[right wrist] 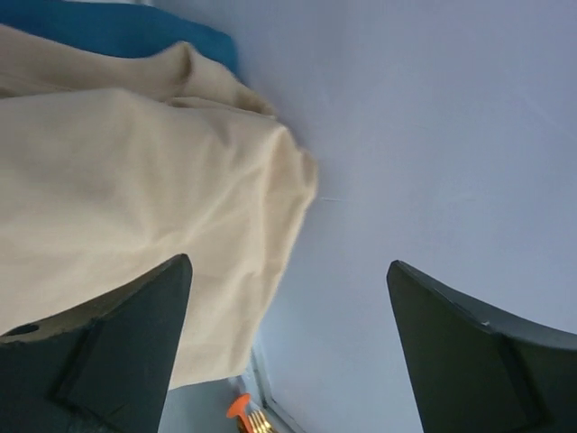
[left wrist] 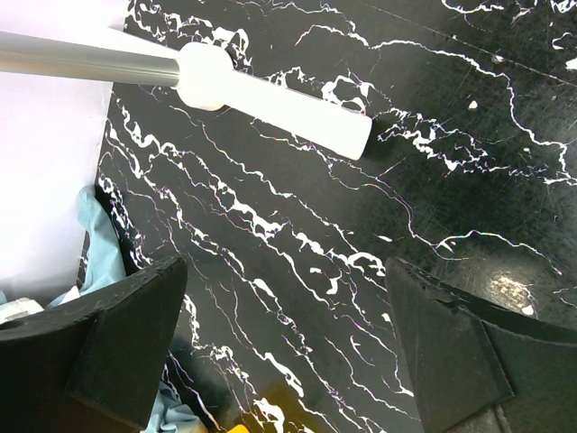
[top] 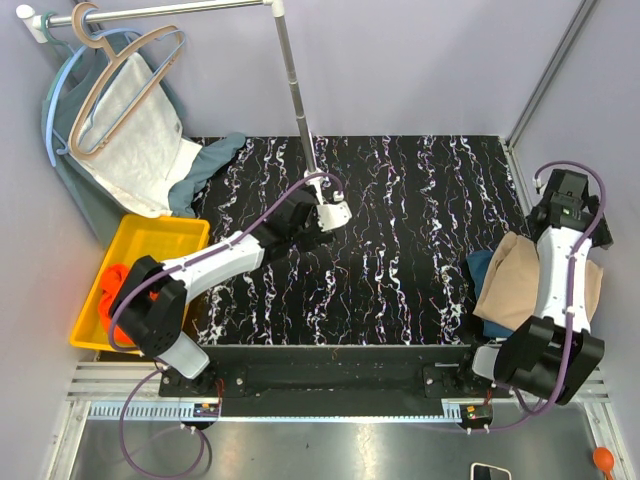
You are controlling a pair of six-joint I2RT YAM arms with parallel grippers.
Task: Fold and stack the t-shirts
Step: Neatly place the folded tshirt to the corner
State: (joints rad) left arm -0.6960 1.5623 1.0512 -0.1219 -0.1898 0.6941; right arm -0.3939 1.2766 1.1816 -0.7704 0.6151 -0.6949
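A folded beige-tan t-shirt (top: pixel 520 285) lies at the table's right edge on top of a dark teal-blue t-shirt (top: pixel 483 266). My right gripper (top: pixel 566 200) hovers just beyond them by the right wall. In the right wrist view its fingers (right wrist: pixel 117 343) stand wide open with nothing between them, the beige t-shirt (right wrist: pixel 135 180) to their left and the teal one (right wrist: pixel 117 32) behind it. An orange-red t-shirt (top: pixel 113 287) lies bunched in the yellow bin (top: pixel 165 233). My left gripper (top: pixel 308 228) is open and empty (left wrist: pixel 288 352) above bare table near the pole's white foot (left wrist: pixel 270 95).
A metal pole (top: pixel 296 90) rises from the back middle of the black marbled table (top: pixel 400 250). Hangers (top: pixel 120 75), a white towel-like cloth (top: pixel 140 140) and a grey-green garment (top: pixel 205 165) hang at the back left. Walls close in the right side.
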